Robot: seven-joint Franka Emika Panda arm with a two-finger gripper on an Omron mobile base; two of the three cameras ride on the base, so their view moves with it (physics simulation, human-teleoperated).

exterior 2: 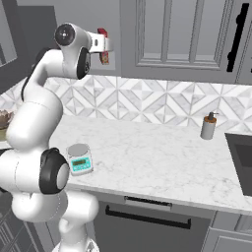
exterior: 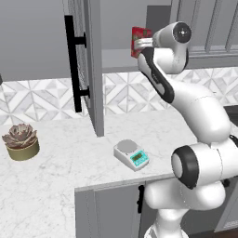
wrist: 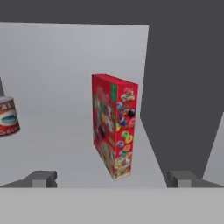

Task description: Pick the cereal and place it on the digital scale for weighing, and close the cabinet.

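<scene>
Nothing done yet: my pincer (wrist: 111,178) gapes wide before the cereal (wrist: 114,124), upright on the cabinet (exterior: 88,65) shelf; digital scale (exterior: 131,155) bare, door open.

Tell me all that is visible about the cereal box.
The cereal is a thin, flat red box, seemingly cardboard, with a multicoloured picture of cereal rings on its front. It stands upright on the grey shelf inside the open cabinet, turned so that one narrow edge faces the hand camera. Nothing touches it but the shelf. A can stands apart to one side. The open gripper is in front of it, fingertips on either side, not yet gripping.
</scene>
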